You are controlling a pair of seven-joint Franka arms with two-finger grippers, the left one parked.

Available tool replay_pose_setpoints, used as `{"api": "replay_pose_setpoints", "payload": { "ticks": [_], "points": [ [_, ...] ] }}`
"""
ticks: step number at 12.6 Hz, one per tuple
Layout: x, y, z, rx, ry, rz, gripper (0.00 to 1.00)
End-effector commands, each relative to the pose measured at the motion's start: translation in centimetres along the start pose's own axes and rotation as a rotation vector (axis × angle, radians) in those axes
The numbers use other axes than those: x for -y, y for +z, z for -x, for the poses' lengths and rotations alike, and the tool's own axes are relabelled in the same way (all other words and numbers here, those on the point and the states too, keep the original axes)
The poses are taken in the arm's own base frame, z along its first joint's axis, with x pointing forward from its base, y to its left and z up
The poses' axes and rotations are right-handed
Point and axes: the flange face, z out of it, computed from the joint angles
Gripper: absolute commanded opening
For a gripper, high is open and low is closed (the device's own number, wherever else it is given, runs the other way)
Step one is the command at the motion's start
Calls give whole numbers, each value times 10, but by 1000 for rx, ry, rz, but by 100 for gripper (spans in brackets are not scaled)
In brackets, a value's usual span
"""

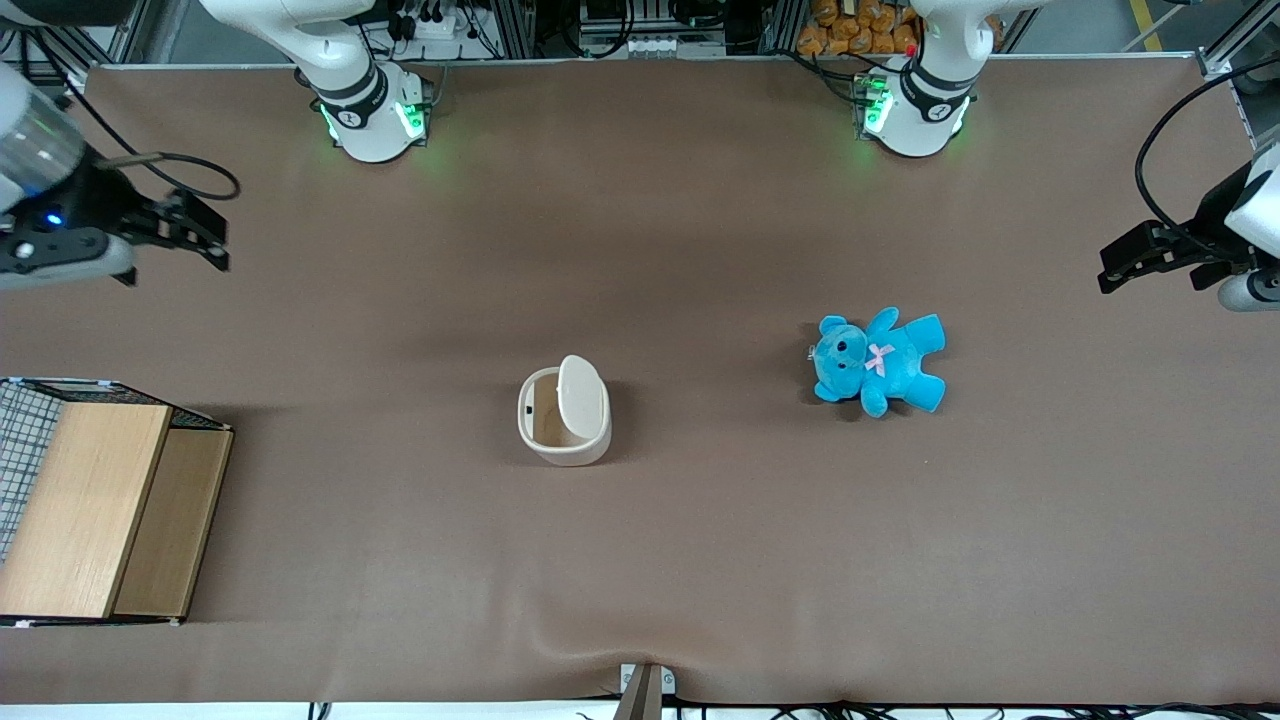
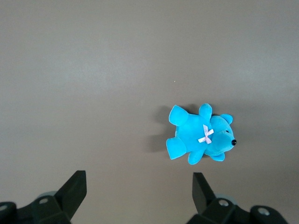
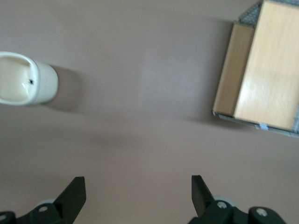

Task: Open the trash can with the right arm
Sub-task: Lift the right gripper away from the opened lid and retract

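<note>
The small cream-white plastic trash can sits mid-table, flip lid tipped up — tan inside showing. The right arm's black two-finger gripper, jaws spread, hangs well apart near the working arm's end. Risk — a nudge could drop that lid shut.

A blue teddy bear lies flat on the brown worktop, well apart from the end effector and toward the parked arm's end of the worktop. It carries a pink bow on its chest. A wire crate with a wooden top stands on the worktop toward the working arm's end, nearer to the front camera than the end effector. Its top consists of two light wooden panels lying side by side, with black wire mesh visible along the crate's edge. A crease runs across the worktop covering at the edge nearest the front camera.
</note>
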Motion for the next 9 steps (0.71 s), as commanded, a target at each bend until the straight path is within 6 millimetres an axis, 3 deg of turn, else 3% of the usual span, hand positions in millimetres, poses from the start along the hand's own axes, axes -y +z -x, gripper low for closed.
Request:
{"api": "replay_pose_setpoints", "payload": {
  "ticks": [1, 5, 9],
  "points": [
    [-30, -4, 27, 9, 28, -12, 100],
    [-47, -4, 36, 15, 23, -22, 100],
    [-45, -9, 36, 3, 23, -24, 100]
  ]
}}
